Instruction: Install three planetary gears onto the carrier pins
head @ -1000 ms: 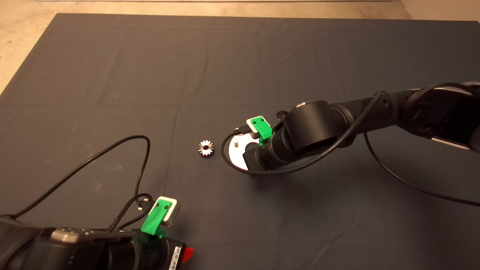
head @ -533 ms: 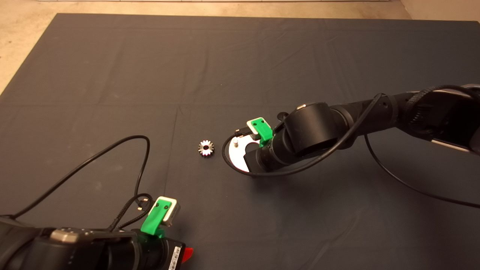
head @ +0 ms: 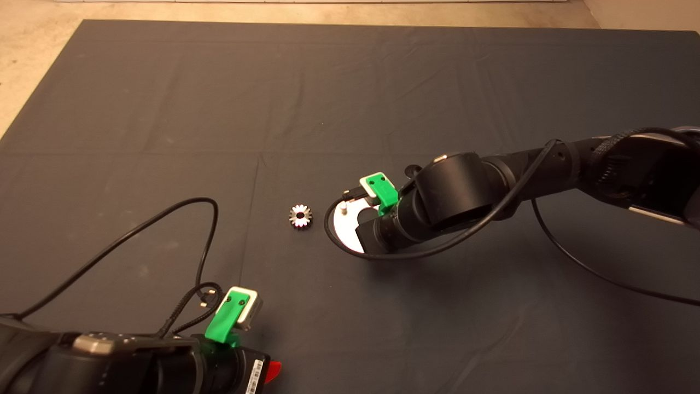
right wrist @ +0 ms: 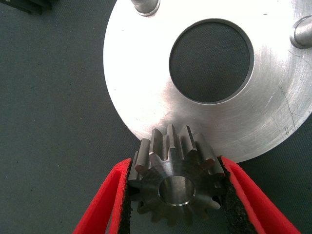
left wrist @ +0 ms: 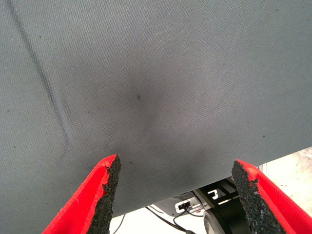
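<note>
In the head view, the right gripper (head: 365,234) is seen near the middle of the frame, a little to the right, at the end of the black arm that comes in from the right edge. It is held over the disc (head: 345,228), and most of the disc is covered by the wrist. One carrier pin (head: 343,208) is visible at the upper left part of the disc.

In the right wrist view, the right gripper (right wrist: 176,192) is clenched on a planetary gear (right wrist: 174,181). The gear is pressed between the two black pads (right wrist: 123,195) at the lower middle of the frame, with its central hole turned toward the camera. It is located over the near rim of the disc (right wrist: 146,92). Two carrier pins are seen on the disc, one (right wrist: 144,6) at the top edge of the frame and one (right wrist: 302,32) at the upper right; both are bare. It cannot be told if the held gear touches the disc.

A second planetary gear (head: 300,215) lies flat on the mat (head: 164,109), near the disc, on its left side, and apart from it.

The left gripper (head: 273,371) is parked at the lower left edge of the head view. In the left wrist view its fingers (left wrist: 105,195) are about half open with only the mat between them.
</note>
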Action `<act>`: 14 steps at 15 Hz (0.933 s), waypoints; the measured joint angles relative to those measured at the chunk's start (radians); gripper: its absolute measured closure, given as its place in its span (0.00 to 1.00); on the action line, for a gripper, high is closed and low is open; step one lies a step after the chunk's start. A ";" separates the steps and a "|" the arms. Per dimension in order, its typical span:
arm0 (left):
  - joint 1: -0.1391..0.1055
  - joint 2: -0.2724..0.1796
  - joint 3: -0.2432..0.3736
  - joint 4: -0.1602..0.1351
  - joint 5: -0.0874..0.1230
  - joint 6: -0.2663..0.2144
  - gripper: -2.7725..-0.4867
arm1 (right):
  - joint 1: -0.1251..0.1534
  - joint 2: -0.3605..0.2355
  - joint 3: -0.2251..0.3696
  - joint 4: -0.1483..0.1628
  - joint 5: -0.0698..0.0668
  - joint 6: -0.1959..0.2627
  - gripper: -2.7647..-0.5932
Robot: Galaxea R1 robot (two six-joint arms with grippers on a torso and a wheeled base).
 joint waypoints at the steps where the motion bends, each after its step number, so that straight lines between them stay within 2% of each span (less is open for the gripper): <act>1: 0.000 0.000 0.000 0.000 0.000 0.000 0.51 | 0.000 -0.004 0.000 -0.001 0.005 -0.002 0.78; 4: 0.000 0.000 0.000 0.000 0.000 0.000 0.51 | 0.000 -0.018 0.004 -0.003 0.021 -0.011 0.78; 7: 0.000 0.000 0.000 0.000 0.000 0.000 0.51 | -0.003 -0.027 0.009 -0.011 0.026 -0.022 0.78; 14: 0.000 0.000 0.000 0.000 0.000 0.000 0.51 | -0.003 -0.032 0.011 -0.014 0.028 -0.025 0.78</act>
